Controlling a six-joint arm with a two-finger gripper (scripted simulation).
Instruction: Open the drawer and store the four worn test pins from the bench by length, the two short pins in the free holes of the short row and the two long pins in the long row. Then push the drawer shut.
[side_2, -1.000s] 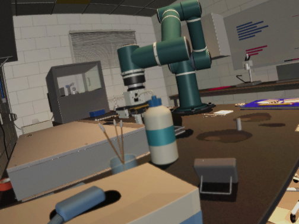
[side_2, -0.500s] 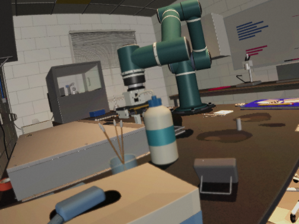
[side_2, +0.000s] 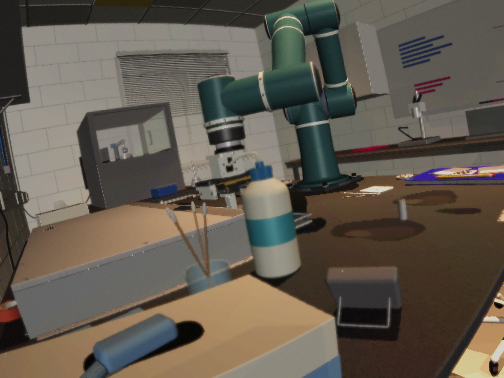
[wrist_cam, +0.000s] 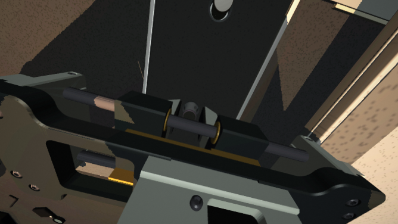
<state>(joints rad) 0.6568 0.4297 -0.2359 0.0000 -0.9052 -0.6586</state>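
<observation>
The drawer and its pin rows are mostly hidden behind the white and blue bottle from the side; the wrist camera shows a dark tray surface with one pin seated in a hole at the top. A small pin end sits right between the fingertips. One upright pin stands on the dark bench to the right. My gripper hangs low behind the bottle, and in the wrist camera its fingers are closed on the pin end, holding it.
Behind the work the green arm base and a grey cabinet stand near the wall. A cup of swabs, tan boxes and a grey stand crowd the near side.
</observation>
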